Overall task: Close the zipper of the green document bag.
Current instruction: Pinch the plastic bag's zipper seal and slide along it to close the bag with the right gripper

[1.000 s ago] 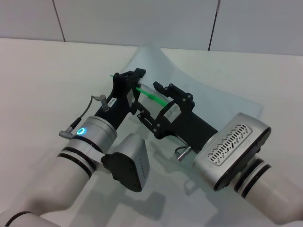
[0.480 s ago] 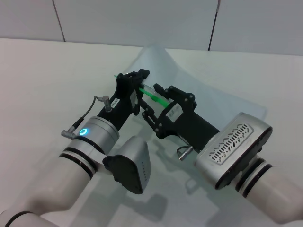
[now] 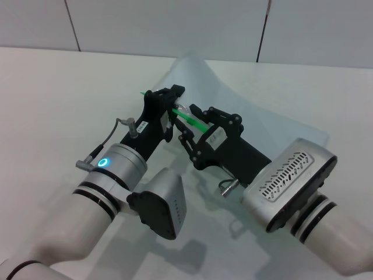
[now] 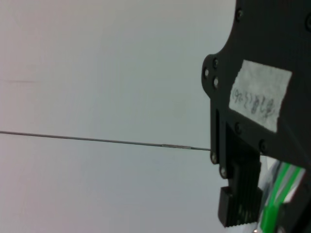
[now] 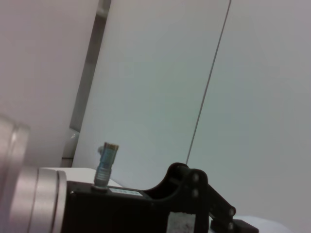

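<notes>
The green document bag (image 3: 256,111) is a translucent pale pouch, partly lifted off the white table at its far corner. Its zipper (image 3: 195,121), a thin bright green strip, runs slanted between both grippers. My left gripper (image 3: 171,100) is shut on the zipper's far end. The left wrist view shows that strip (image 4: 273,208) beside a black finger (image 4: 239,194). My right gripper (image 3: 188,123) sits just nearer along the strip, its two black fingers apart on either side of the green line. The right wrist view shows only the left arm's black gripper body (image 5: 184,194).
The white table (image 3: 52,99) spreads around the bag, with a grey panelled wall (image 3: 175,23) behind it. Both forearms crowd the near middle; the left arm's wrist camera housing (image 3: 158,201) hangs below it.
My left gripper has shifted only a touch to the right with the strip, the bag's far corner staying raised. The right gripper's fingers have drawn a little closer together around the strip.
</notes>
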Controlling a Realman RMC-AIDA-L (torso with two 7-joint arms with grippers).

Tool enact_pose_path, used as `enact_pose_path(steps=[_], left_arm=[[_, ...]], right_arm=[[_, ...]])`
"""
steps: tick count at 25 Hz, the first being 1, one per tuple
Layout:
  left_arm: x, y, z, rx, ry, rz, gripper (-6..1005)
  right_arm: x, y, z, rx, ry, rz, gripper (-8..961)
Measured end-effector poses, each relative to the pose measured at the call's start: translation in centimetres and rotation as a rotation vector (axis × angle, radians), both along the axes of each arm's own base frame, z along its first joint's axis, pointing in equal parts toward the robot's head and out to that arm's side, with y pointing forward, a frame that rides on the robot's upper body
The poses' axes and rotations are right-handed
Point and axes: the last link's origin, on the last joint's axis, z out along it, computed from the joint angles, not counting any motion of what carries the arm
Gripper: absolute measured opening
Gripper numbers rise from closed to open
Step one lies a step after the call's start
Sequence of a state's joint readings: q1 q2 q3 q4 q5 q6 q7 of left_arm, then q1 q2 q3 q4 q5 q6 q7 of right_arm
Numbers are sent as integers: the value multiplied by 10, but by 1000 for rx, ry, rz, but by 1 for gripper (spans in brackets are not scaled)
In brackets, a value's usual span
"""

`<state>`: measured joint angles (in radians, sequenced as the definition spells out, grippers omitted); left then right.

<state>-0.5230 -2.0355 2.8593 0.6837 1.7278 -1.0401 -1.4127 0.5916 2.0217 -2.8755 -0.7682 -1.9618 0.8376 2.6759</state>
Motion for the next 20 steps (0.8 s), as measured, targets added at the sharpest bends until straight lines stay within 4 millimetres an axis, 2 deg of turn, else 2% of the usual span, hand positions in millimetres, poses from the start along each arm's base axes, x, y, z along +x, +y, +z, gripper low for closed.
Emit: enact_pose_path(steps=[5,20], left_arm=[[0,0,1,3,-5,-1,58],[2,-1,2,13,-18,-10,59]], right_arm=[[3,1,1,7,-6,-6,340],[5,1,1,5,-10,-11,270]])
